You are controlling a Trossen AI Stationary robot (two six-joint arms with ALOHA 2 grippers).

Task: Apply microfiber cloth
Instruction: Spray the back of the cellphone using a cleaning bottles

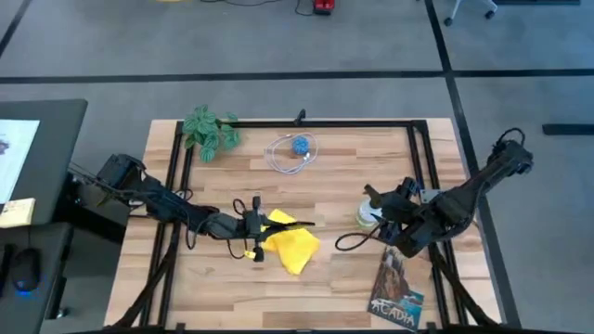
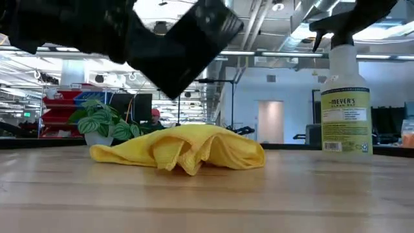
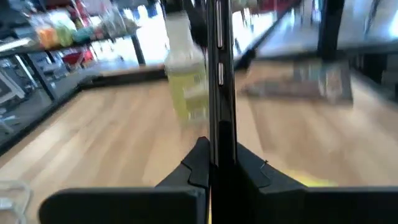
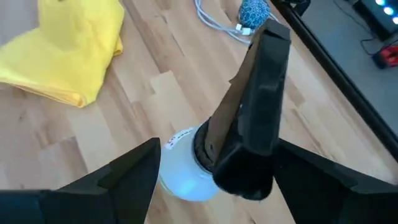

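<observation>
Left end effector (image 1: 252, 225) pinching smartphone (image 3: 220, 81) edge-on, just above crumpled microfiber cloth (image 1: 292, 243).

spray bottle (image 2: 346, 103) label: "MEYER'S" | booklet (image 1: 397, 289) cover: "ACADIA" | other print illegible

Surroundings: open workshop hall, wooden table (image 1: 232, 278) on grey floor (image 1: 278, 46).

Floor crossed by dark lines. Dark desk (image 1: 46, 130) left of the table, computer mouse (image 1: 26, 271) on it. Low view: exposed ceiling with strip lights (image 2: 272, 26), red shelving (image 2: 61, 110) far left, pale door (image 2: 270, 121) in a far wall.
</observation>
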